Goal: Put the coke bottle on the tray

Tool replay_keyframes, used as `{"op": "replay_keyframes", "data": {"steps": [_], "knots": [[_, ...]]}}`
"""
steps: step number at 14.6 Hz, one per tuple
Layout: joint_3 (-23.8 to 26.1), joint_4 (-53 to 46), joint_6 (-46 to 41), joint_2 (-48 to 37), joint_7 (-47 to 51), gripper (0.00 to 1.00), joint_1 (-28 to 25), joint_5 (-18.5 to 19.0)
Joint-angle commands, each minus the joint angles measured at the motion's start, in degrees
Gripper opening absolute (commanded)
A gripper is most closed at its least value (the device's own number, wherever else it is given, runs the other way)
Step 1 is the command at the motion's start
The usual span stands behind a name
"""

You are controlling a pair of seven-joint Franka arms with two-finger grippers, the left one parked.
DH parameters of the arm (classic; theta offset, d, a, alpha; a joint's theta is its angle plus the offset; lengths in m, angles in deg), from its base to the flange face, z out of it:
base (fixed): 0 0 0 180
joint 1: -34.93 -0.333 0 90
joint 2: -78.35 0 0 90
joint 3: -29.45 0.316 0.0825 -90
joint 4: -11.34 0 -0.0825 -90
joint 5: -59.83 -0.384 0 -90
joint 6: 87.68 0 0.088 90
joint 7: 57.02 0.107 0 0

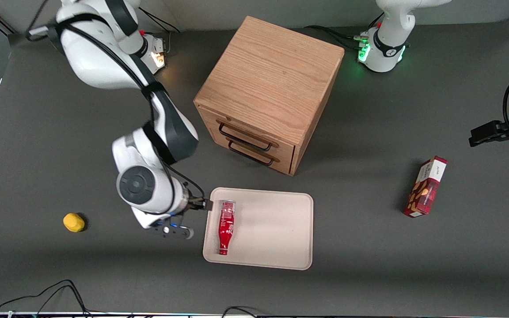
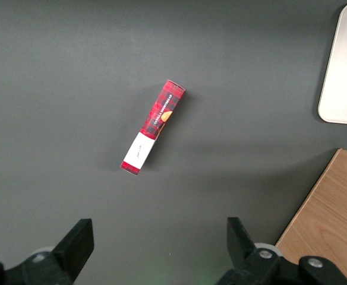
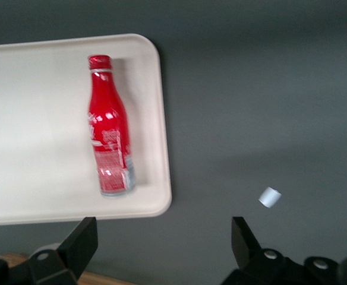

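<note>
The coke bottle (image 1: 226, 227), red with white script and a silvery base, lies on its side in the cream tray (image 1: 272, 229), close to the rim at the working arm's end. Its neck points toward the front camera. My right gripper (image 1: 199, 205) is open and empty. It hovers just outside that same tray rim, at the corner nearer the cabinet. In the right wrist view the bottle (image 3: 109, 136) lies flat in the tray (image 3: 37, 119), and the gripper (image 3: 163, 234) stands apart from it over the dark table.
A wooden two-drawer cabinet (image 1: 272, 88) stands farther from the camera than the tray. A red snack box (image 1: 427, 186) lies toward the parked arm's end and also shows in the left wrist view (image 2: 154, 126). A yellow object (image 1: 74, 222) lies toward the working arm's end.
</note>
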Motion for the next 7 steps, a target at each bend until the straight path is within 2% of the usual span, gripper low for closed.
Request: {"op": "replay_keyframes", "data": {"steps": [1,4,7], "knots": [[0.49,20.25,0.74,-17.29,-2.52,1.0,2.16,-0.89],[0.49,27.3,-2.41,-27.23,-7.35,1.0,6.02,-0.89],[0.49,27.58,-9.36,-33.13,-18.41,1.0,12.17,-0.89]]}}
